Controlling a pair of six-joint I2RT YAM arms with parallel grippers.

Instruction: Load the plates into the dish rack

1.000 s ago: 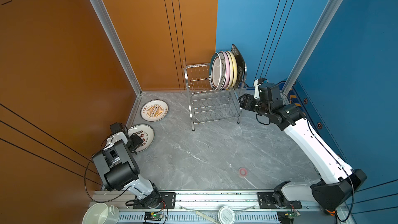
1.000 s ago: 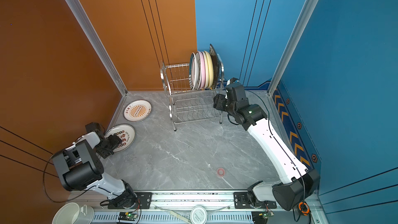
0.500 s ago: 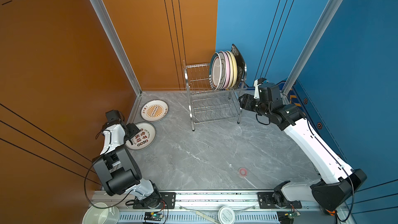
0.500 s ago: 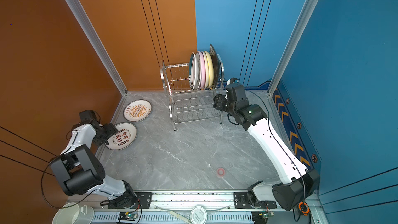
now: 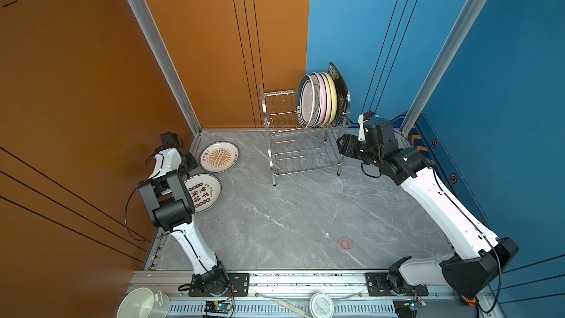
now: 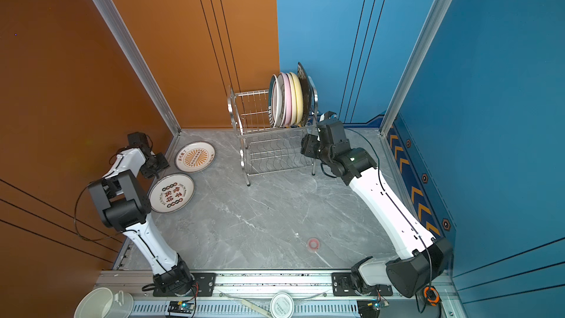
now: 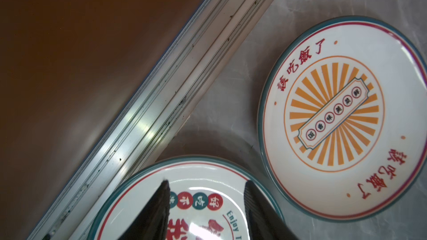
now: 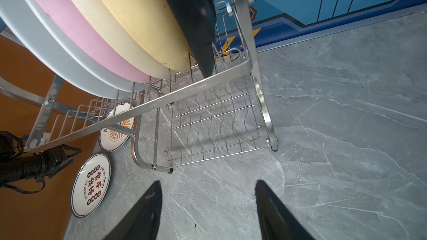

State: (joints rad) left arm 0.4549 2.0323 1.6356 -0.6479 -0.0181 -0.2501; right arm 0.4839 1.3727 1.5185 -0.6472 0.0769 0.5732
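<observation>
The left gripper [image 7: 206, 187] hangs over the red-character plate [image 7: 203, 174], jaws half apart with nothing between them; whether the tips touch the glaze I cannot tell. That plate lies flat by the aluminium rail [image 7: 161, 102], the sunburst plate [image 7: 342, 116] just beside it, both well apart from the dish rack [image 5: 302, 154]. Probably best to take the rim, one finger under the lip. The right gripper [image 8: 208, 182], wide and empty, waits beside the rack.

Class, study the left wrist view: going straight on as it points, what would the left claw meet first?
Probably the red-lettered plate: the left claw has its tips over the plate's printed face. Depth is unclear, so it might pass the rim.
</observation>
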